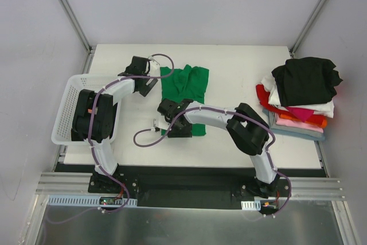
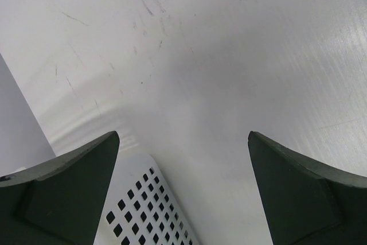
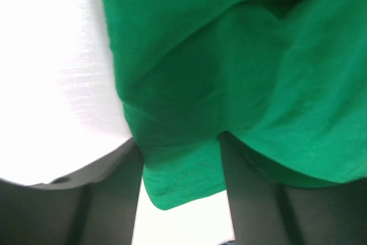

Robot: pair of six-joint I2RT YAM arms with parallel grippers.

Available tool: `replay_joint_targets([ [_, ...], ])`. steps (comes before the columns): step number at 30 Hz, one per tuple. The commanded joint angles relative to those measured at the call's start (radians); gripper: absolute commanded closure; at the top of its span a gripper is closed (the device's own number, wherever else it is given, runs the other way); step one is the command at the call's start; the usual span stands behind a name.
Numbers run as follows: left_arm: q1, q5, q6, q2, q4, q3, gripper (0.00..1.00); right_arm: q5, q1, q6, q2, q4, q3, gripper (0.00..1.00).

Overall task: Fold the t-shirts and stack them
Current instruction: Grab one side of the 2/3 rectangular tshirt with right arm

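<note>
Item 1. Green t-shirt [image 1: 184, 84]. We recorded it lying spread and rumpled on the white table [image 1: 241, 144], left of centre. Its far end lay toward the back edge, and its near end passed under the right arm.

Item 2. Right gripper [image 1: 167, 108]. We noted it reaching across to the left edge of the green t-shirt, at the near end. In the right wrist view the right gripper [image 3: 179, 142] had its two fingers [image 3: 114, 199] drawn in close, and a hemmed corner of the green t-shirt [image 3: 229, 55] filled the gap between them. We read this as the gripper closing on the cloth.

Item 3. Left gripper [image 1: 147, 83]. We found it just beside the far left edge of the green t-shirt. We could tell that it did not touch the cloth. In the left wrist view the left gripper [image 2: 183, 136] had its fingers [image 2: 69, 187] spread wide, with bare table and a corner of the white basket between them.

Item 4. Stack of t-shirts [image 1: 298, 107]. We listed it at the right side of the table, well apart from the green one. A crumpled black t-shirt [image 1: 307, 81] lay on top, with white, red, pink and orange layers showing beneath it.

Item 5. White mesh basket [image 1: 67, 93]. We logged it at the left edge of the table, with the left arm above it. One perforated corner of the basket [image 2: 143, 199] showed in the left wrist view.
</note>
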Motion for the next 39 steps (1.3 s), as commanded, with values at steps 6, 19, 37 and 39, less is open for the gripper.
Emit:
replay_joint_targets([
  [6, 0.006, 0.005, -0.014, -0.032, 0.001, -0.017, 0.04, -0.020, -0.036, -0.027, 0.113, 0.044, 0.016, 0.99],
  [19, 0.006, 0.005, -0.013, -0.034, 0.002, -0.010, 0.04, -0.095, 0.175, 0.097, -0.155, -0.059, -0.124, 0.99],
  [37, 0.006, -0.011, -0.024, -0.006, 0.005, -0.009, 0.05, 0.202, 0.300, 0.152, -0.272, -0.119, -0.041, 0.99],
  [39, 0.006, -0.014, -0.024, -0.003, 0.007, -0.012, 0.05, 0.234, 0.292, 0.149, -0.265, -0.129, -0.021, 0.99],
])
